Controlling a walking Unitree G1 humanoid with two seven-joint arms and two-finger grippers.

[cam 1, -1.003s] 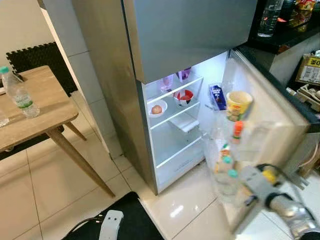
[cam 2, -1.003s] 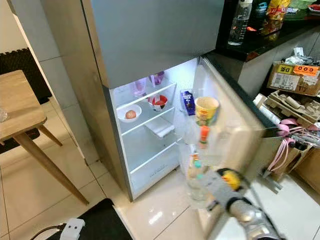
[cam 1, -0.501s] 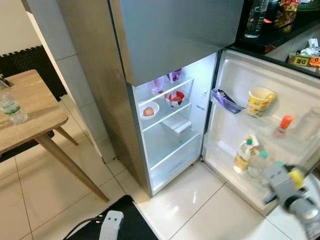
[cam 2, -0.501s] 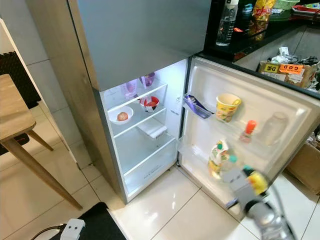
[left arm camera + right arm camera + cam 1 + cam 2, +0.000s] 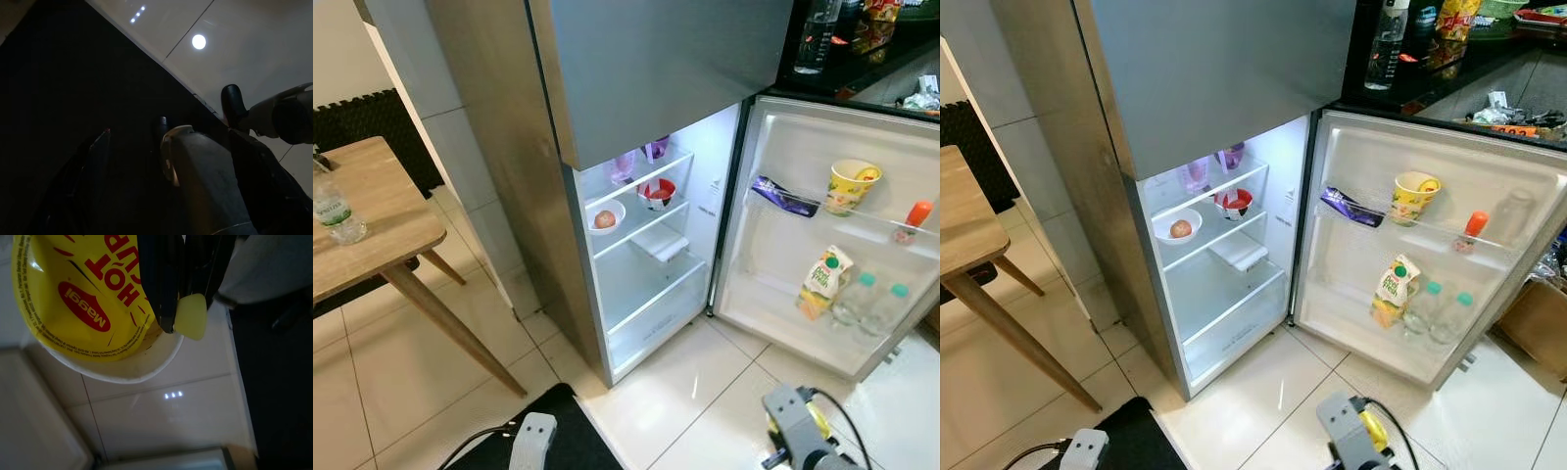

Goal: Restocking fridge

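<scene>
Fridge point(image 5: 607, 147) — lower door point(image 5: 803, 215) wide open, shelves point(image 5: 651, 220) lit.

The tall fridge with brushed, matt grey metal doors point(image 5: 656, 69) stands on a floor of glossy cream tiles point(image 5: 675, 401) that mirror the lamps. Its open door has a smooth white plastic liner point(image 5: 783, 274), and the shelves inside look like clear plastic or glass point(image 5: 651, 220). The light wooden tabletop point(image 5: 372, 225) shows matt grain. A clear plastic water bottle point(image 5: 333, 208) stands on it. The yellow paper-lidded cup point(image 5: 93, 308) has a shiny printed lid and a smooth white rim.
</scene>
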